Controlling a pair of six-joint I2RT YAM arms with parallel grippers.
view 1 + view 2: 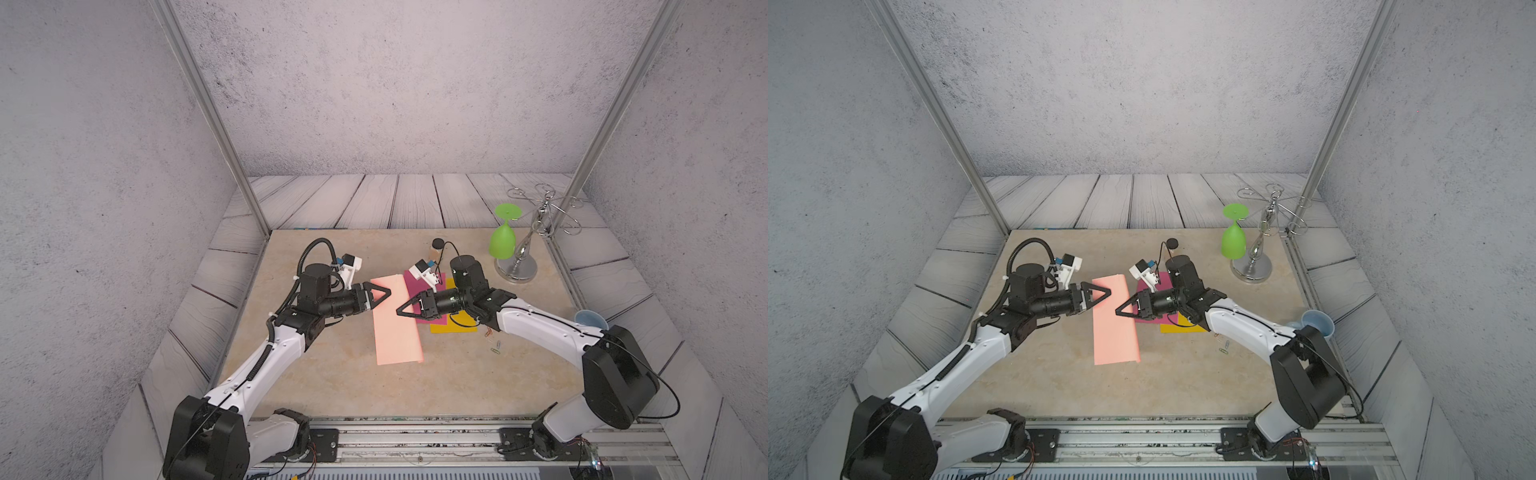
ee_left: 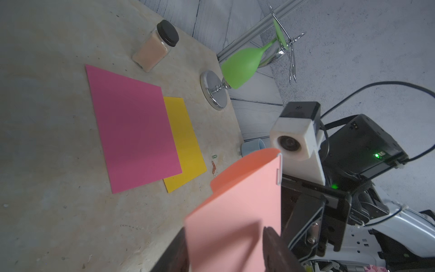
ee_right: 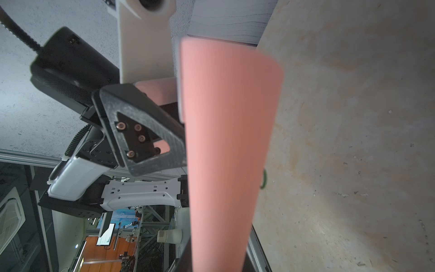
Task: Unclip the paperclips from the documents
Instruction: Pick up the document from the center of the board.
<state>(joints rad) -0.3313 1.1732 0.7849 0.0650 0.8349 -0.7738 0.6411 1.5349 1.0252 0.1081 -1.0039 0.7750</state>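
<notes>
The salmon pink document (image 1: 397, 332) is lifted off the table and curled lengthwise, and my right gripper holds it. My left gripper (image 1: 385, 294) is closing across the curl from the left, its fingers (image 2: 273, 245) on either side of the sheet. My right gripper (image 1: 400, 311) clasps the sheet from the right. A silver paperclip (image 2: 279, 169) sits on the sheet's edge. A green paperclip (image 3: 264, 180) shows on another edge. The magenta document (image 2: 134, 127) lies flat and overlaps the yellow document (image 2: 186, 146). Loose paperclips (image 1: 490, 338) lie beside the yellow sheet.
A jar with a black lid (image 1: 437, 245) stands behind the sheets. A green glass (image 1: 503, 241) hangs upside down on a chrome rack (image 1: 517, 270) at the back right. A pale blue cup (image 1: 1318, 324) lies at the right edge, behind my right arm.
</notes>
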